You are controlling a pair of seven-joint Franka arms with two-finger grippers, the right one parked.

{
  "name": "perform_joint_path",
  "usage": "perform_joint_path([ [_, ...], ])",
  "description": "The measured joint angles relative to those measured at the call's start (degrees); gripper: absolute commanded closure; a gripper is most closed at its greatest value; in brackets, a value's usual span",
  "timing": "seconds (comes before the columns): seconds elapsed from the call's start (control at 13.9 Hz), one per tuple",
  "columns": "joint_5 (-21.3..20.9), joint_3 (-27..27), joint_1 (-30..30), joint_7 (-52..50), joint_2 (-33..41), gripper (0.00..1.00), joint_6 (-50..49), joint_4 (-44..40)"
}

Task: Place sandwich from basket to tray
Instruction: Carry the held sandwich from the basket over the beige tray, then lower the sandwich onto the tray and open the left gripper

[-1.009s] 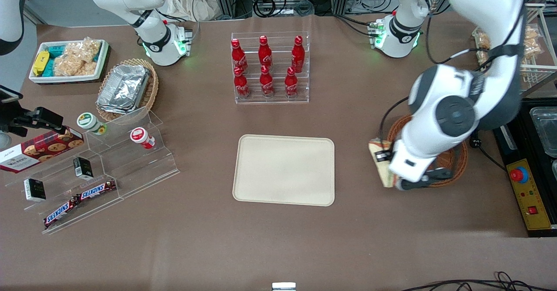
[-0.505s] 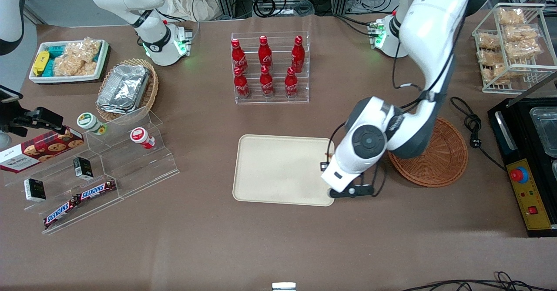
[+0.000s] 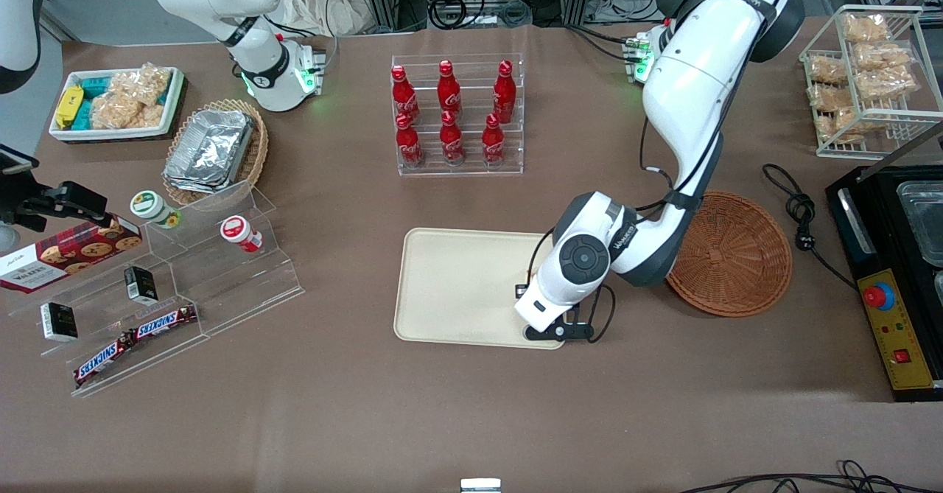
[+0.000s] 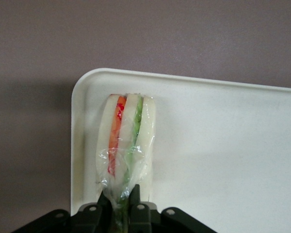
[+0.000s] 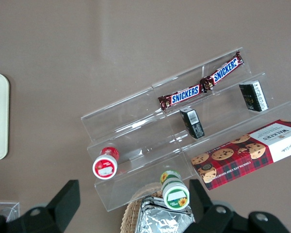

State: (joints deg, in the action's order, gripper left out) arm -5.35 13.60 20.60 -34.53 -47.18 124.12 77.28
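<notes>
Arm has swung from the woven basket [image 3: 729, 253] to the tray [image 3: 457, 287] — basket now empty.
The gripper [image 4: 120, 204] pinches the clear-wrapped wedge sandwich [image 4: 127, 141] over the smooth cream tray's corner.

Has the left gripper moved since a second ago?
Yes. The left gripper, shut on the wrapped triangular sandwich, went from the reddish-brown wicker basket to over the cream rectangular tray's corner.
</notes>
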Motion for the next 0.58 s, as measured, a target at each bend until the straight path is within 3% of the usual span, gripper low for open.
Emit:
perform_joint_path([
  [0.29,0.01,-0.16,-0.05,0.02,0.79,0.00,-0.39,-0.98],
  [0.58,0.01,-0.54,-0.19,0.03,7.51,0.00,-8.31,-0.47],
])
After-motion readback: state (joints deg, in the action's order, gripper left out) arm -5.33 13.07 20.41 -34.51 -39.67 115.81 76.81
